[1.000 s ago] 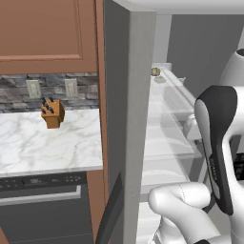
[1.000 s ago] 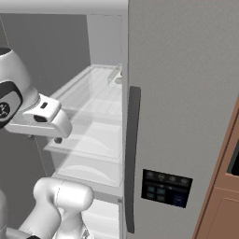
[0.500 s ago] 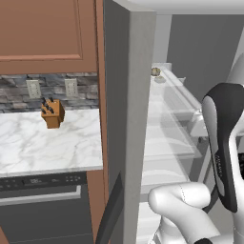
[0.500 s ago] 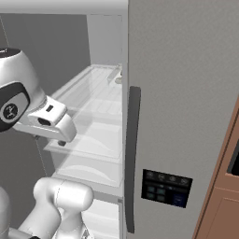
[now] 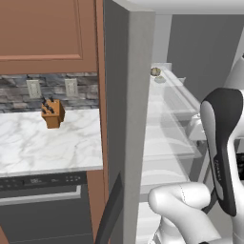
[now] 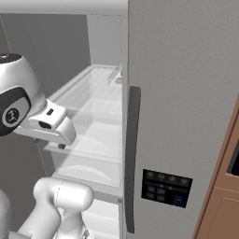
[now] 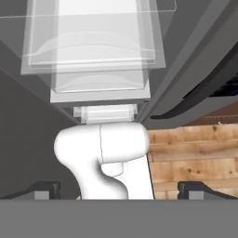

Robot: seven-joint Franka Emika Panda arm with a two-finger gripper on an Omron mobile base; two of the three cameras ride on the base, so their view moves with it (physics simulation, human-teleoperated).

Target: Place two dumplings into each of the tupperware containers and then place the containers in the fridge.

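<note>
Dark finger tips of the gripper (image 7: 119, 188) are seen at the two lower corners of the hand view, set wide apart with nothing held between them. Past them, that view looks down along the fridge's stacked translucent shelves and drawers to a wooden floor (image 7: 195, 160) at the right.

Nearer the base cameras, the fridge (image 6: 186, 116) is met with its left door swung open edge-on (image 5: 126, 143) and its right door closed; on the closed door a long dark vertical handle (image 6: 132, 158) and a small black dispenser panel (image 6: 165, 187) are seen. Inside, clear shelves (image 5: 167, 119) are stacked one above another, and the white hand is held just in front of them.

Farther in, at the back left of an upper shelf, one small tan dumpling (image 5: 155, 72) is seen resting; whether it sits in a container cannot be told from here.

Left of the fridge, a marble counter (image 5: 47, 143) is set under brown wall cabinets (image 5: 47, 33), and a wooden knife block (image 5: 52, 113) is stood on it near a grey stone backsplash (image 5: 19, 93) with two outlets. Below the counter, a dark dishwasher front (image 5: 43, 209) is seen.
</note>
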